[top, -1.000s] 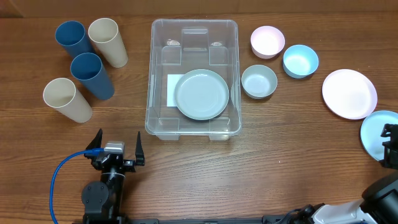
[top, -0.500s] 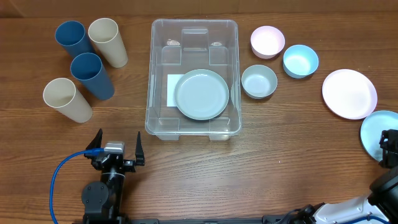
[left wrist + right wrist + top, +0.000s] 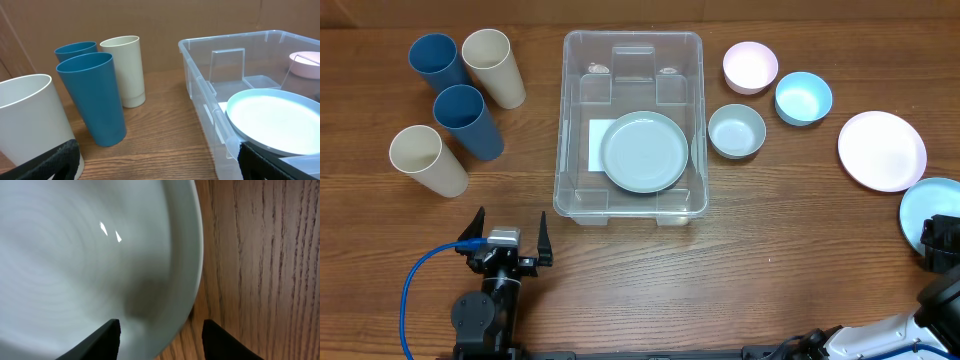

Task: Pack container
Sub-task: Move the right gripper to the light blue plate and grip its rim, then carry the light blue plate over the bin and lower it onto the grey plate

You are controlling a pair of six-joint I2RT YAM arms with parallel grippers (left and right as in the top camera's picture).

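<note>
The container [image 3: 563, 120] is a large clear bin at the table's middle, with a grey-green plate [image 3: 643, 151] lying in it. It also shows in the left wrist view [image 3: 200, 85], with the plate [image 3: 275, 120] inside. My left gripper [image 3: 507, 232] is open and empty at the front left, facing the cups and the bin [image 3: 157, 152]. My right gripper [image 3: 940, 240] is open at the far right edge. Its fingers [image 3: 161, 325] straddle the rim of a light blue plate [image 3: 75, 255], which lies on the table [image 3: 923, 208].
Two blue cups [image 3: 467, 120] and two cream cups [image 3: 425, 160] stand at the left. A grey bowl [image 3: 736, 131], a pink bowl [image 3: 750, 67] and a blue bowl [image 3: 803, 98] sit right of the bin. A pink plate [image 3: 881, 150] lies further right.
My right gripper has moved down over the light blue plate's edge. The left arm and all dishes have not moved.
</note>
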